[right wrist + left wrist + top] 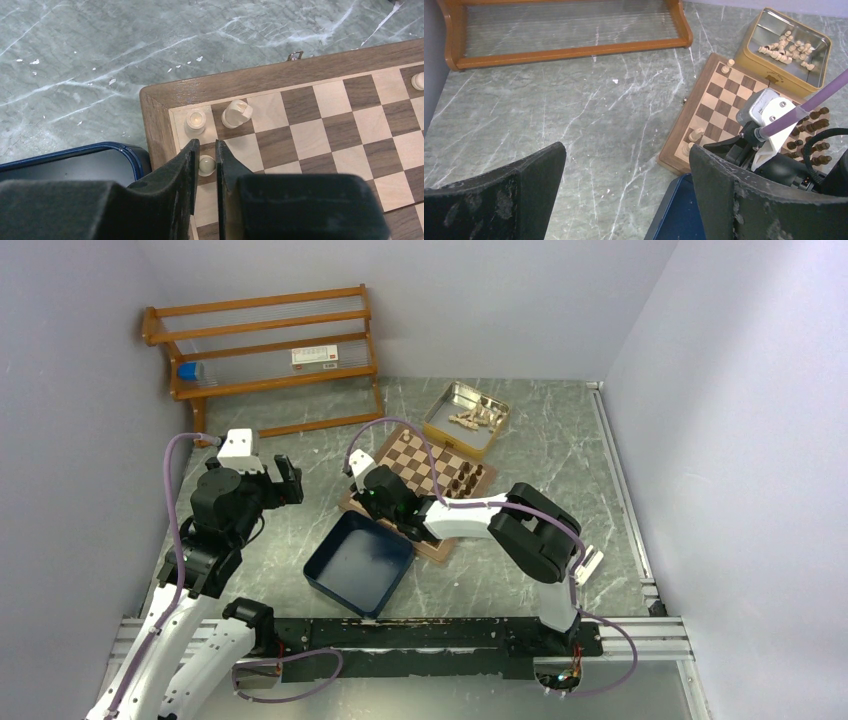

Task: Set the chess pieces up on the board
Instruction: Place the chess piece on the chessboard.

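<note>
The board (412, 455) lies in mid-table with its near-left corner (155, 105) below the right wrist camera. My right gripper (206, 147) is shut on a light pawn (207, 165) that stands on a dark square one row in from that corner. A light rook (195, 120) and a light knight (236, 112) stand on the edge row beside it. Dark chess pieces (465, 480) fill the board's right side. More light chess pieces (789, 47) lie in the metal tin (440, 425). My left gripper (626, 150) hangs open over bare table, left of the board.
A navy blue tray (360, 562) sits against the board's near-left corner, right beside my right gripper (385, 502). A wooden rack (265, 350) stands at the back left. The left gripper (285, 480) is between the rack and the tray.
</note>
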Robot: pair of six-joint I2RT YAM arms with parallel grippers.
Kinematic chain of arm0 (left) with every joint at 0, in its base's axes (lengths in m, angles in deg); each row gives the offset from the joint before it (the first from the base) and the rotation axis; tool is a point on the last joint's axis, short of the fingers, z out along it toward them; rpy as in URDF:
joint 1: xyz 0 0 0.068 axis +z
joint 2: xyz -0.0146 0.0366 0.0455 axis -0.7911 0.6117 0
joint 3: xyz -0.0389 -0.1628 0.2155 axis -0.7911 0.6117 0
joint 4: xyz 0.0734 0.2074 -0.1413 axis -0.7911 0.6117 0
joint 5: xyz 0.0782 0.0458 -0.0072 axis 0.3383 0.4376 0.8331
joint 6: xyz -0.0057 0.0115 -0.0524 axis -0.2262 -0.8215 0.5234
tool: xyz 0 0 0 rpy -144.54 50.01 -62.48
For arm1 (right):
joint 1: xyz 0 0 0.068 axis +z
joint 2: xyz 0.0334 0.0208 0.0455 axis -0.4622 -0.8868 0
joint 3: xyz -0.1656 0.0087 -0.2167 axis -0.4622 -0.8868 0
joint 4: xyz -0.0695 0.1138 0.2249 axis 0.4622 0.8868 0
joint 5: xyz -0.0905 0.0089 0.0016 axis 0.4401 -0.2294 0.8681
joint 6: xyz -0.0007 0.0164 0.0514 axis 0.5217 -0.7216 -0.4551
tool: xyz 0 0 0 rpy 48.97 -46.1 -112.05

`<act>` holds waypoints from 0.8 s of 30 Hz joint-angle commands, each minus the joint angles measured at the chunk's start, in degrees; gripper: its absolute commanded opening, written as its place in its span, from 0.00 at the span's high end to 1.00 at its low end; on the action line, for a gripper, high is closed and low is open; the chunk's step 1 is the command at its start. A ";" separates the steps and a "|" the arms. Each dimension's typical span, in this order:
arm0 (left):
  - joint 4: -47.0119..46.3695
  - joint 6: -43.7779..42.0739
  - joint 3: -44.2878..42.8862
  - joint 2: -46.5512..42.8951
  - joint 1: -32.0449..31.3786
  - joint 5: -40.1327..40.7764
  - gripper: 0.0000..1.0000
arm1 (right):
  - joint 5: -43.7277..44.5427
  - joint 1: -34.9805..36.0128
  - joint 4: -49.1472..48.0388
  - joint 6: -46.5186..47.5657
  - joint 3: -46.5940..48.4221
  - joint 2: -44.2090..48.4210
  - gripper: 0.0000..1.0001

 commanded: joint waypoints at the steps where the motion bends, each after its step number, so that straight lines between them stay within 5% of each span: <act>1: -0.22 0.02 -0.59 -0.63 0.40 0.26 0.02 | 0.90 0.35 0.50 -0.11 1.24 -1.00 0.78; 24: -0.38 -0.07 -0.50 -0.90 0.40 -0.09 0.02 | 0.17 0.28 1.56 -1.09 2.50 -0.61 0.65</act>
